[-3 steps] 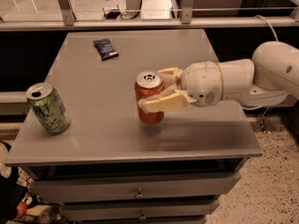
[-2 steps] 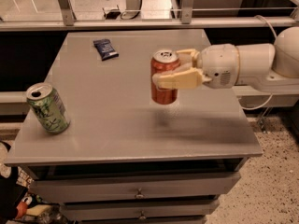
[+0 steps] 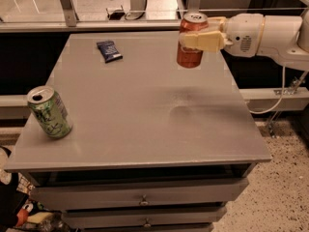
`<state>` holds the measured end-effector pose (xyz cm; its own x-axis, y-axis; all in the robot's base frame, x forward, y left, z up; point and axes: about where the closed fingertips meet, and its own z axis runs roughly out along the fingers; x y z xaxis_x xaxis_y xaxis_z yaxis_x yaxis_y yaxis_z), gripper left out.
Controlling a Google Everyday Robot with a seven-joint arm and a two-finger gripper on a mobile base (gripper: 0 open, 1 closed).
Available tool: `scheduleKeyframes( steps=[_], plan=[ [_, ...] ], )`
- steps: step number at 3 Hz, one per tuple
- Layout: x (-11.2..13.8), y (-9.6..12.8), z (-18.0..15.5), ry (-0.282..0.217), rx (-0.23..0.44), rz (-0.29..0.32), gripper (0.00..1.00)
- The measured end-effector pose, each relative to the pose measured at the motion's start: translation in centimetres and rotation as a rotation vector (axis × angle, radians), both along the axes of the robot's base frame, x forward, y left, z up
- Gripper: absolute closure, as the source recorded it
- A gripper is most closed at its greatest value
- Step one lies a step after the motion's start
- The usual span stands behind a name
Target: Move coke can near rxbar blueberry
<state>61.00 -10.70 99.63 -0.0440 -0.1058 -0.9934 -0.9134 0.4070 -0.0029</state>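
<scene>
Grey table across most of view, flat top, drawers w/ small knobs along front. Speckled floor at lower R.

White arm in from R, upper part of view, roughly level, over table's far R corner. Pale cable looping down beneath it, beside table.

Gripper at arm's end, pointing L, hanging above far R part of top. Tan fingers clamped on coke can: one across near side approx mid-height, other only partly seen behind rim.

Coke can upright, silver top up, held in air clear of surface. Soft shadow on top below it, nearer camera. In contact w/ fingers only.

Green can standing on near L of top, close to L edge, opening visible. Well apart from coke can.

Rxbar flat on far L-centre of top, dark blue, slightly askew to edges. Coke can to its R at about same depth, bare top between them; apart, not touching. Green can well apart from rxbar, toward near side.
</scene>
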Motion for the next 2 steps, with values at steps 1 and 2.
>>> scheduleKeyframes(
  steps=[1,2],
  plan=[
    [4.20,-0.48,0.84,-0.056,-0.023,-0.068,1.00],
    [4.59,-0.10,0.74,-0.052,-0.028,-0.064,1.00]
  ],
)
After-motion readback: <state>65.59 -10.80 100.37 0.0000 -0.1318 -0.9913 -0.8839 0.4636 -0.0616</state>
